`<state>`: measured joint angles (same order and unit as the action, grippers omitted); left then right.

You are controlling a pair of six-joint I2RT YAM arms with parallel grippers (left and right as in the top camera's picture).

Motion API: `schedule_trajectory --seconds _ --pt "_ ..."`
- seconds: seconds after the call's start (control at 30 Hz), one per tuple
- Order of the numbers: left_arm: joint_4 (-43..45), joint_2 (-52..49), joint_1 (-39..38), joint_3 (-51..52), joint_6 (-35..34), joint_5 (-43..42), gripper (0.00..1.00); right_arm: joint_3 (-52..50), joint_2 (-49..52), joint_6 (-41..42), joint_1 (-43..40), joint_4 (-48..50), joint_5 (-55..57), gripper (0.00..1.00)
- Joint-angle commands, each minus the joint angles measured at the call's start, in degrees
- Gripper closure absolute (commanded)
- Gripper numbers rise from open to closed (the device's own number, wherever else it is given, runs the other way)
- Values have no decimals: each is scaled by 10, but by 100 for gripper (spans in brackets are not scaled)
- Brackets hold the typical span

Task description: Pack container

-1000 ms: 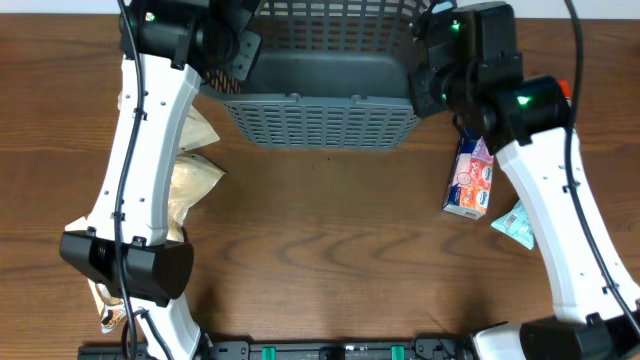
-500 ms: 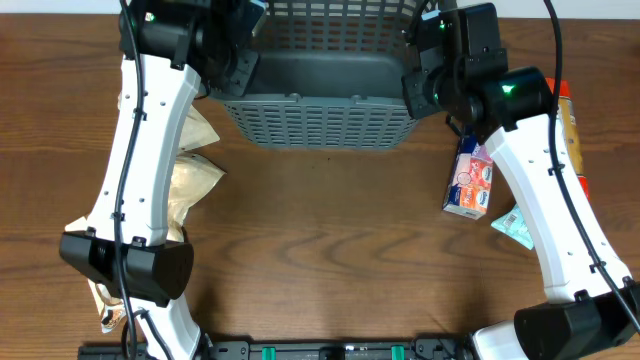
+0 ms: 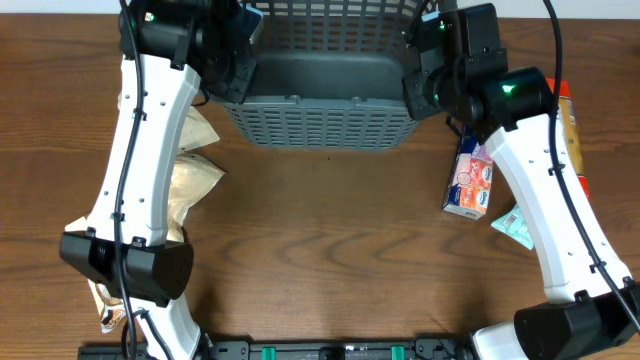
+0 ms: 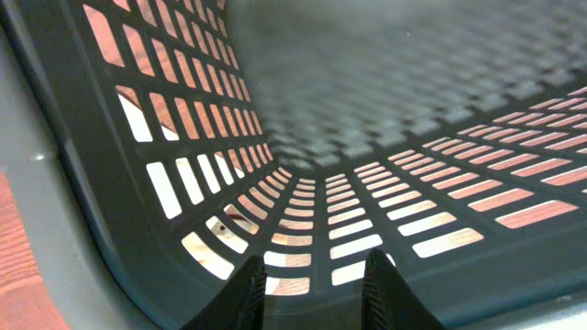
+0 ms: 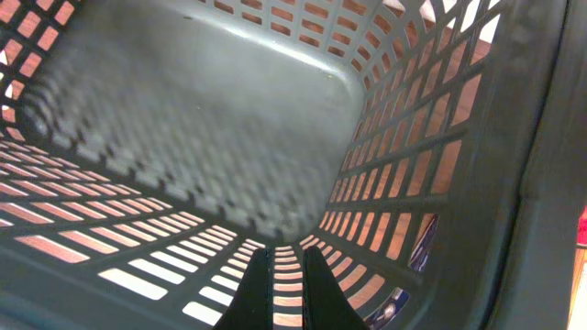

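The container sits mid far edge of the desk, unmoved since half a second ago, with bare wood before it. The left claw is mostly closed by its left wall. The right claw is nearly together, and I cannot tell whether it grips.

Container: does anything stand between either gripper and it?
Nothing visible does. The left gripper and right gripper are both right at the container's slotted side walls. Each wrist view shows only lattice beyond the fingers. Whether they clamp it is unclear.
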<state>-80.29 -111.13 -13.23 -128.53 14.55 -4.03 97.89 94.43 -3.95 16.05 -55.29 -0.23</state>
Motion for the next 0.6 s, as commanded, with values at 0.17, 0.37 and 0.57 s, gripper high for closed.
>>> schedule_trajectory --seconds 0.17,0.37,0.57 --pt "-37 -1 2 2 -29 6 76 10 4 7 -11 -22 3 99" --pt "-54 -1 2 2 -29 6 76 10 4 7 -11 -26 2 99" --pt "-60 -1 2 2 -31 6 76 10 4 7 -11 -37 3 99"
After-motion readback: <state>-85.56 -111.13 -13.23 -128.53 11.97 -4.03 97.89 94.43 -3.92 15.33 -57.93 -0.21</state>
